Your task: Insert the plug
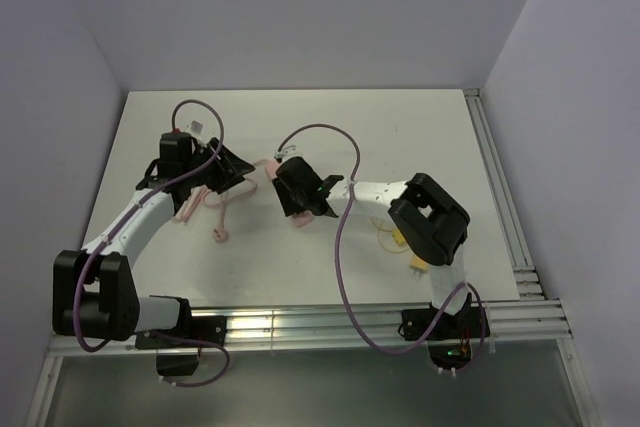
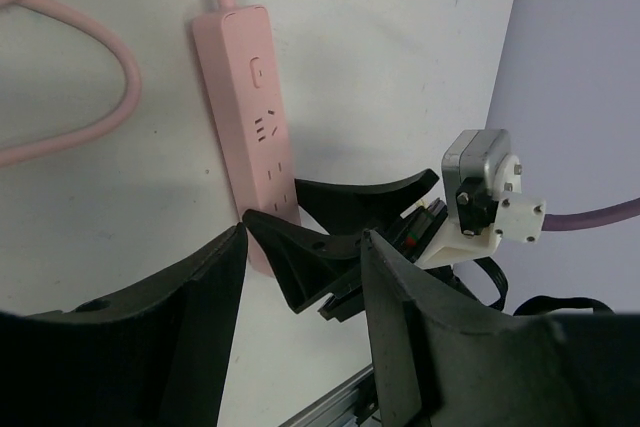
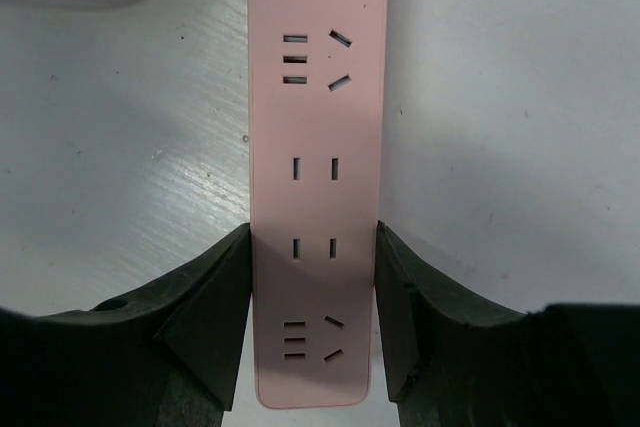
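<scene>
Lying loose on the desk [image 1: 420,127], what looks like the plug [image 1: 221,237] sits near the left tool [image 2: 303,237], whose fingers are spread and empty. The right tool [image 3: 313,277] pinches the pink power strip [image 3: 315,177] across its end. Should that pinch slip, the strip may skid under pressure and the prongs miss their slots.

The white table [image 1: 420,132] carries a pink power strip [image 3: 315,197] and its cable [image 2: 130,87].

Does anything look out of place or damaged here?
Nothing looks damaged. The pink power strip lies flat, clamped by the right gripper; the left gripper is open, empty. A yellow item lies under the right arm.
</scene>
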You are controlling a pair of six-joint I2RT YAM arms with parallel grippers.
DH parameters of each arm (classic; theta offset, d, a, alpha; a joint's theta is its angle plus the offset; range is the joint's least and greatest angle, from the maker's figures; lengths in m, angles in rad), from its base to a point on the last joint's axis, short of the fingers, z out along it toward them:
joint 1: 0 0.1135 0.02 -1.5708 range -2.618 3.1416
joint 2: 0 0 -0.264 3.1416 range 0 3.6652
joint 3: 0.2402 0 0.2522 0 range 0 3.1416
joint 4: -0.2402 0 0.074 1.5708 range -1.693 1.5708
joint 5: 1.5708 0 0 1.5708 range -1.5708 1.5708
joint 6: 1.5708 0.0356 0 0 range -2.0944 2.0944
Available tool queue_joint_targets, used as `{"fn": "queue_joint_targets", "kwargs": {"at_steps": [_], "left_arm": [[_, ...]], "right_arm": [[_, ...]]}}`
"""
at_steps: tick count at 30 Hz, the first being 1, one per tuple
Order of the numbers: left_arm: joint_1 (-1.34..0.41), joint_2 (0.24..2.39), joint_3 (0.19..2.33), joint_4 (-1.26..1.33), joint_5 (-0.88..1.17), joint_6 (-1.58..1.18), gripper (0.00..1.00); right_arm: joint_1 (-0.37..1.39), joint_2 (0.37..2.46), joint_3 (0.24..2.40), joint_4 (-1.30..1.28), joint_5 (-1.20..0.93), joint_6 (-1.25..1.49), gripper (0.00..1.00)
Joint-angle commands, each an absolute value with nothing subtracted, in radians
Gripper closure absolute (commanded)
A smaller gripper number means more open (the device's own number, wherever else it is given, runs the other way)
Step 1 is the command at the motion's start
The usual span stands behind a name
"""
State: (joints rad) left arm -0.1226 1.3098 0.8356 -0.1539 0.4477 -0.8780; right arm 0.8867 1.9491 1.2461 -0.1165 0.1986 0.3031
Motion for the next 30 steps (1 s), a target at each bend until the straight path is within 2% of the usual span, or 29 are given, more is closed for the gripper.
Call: {"fn": "queue_joint_targets", "kwargs": {"at_steps": [1,3,9,10,14,22,25,30], "left_arm": [[-0.137,1.312,0.819,-0.087,0.445,-0.899,0.45],[-0.138,1.293,0.807,-0.086,0.43,-0.896,0.44],[-0.138,1.258,0.799,-0.113,0.407,-0.859,0.41],[-0.138,1.247,0.792,-0.117,0.405,-0.858,0.41],[-0.138,1.203,0.778,-0.13,0.388,-0.845,0.37],[-0.138,1.114,0.795,-0.181,0.371,-0.802,0.35],[-0.15,1.089,0.813,-0.209,0.388,-0.778,0.35],[-0.238,1.048,0.856,-0.247,0.356,-0.749,0.34]], "right_arm": [[0.879,1.944,1.281,-0.143,0.163,0.321,0.8],[0.879,1.925,1.266,-0.118,0.153,0.325,0.65],[0.87,1.925,1.325,-0.156,0.143,0.307,0.44],[0.87,1.924,1.33,-0.164,0.147,0.302,0.31],[0.862,1.887,1.341,-0.17,0.146,0.301,0.18],[0.836,1.746,1.348,-0.291,0.21,0.356,0.13],[0.799,1.642,1.29,-0.36,0.258,0.448,0.15],[0.681,1.398,1.077,-0.477,0.288,0.674,0.21]]}}
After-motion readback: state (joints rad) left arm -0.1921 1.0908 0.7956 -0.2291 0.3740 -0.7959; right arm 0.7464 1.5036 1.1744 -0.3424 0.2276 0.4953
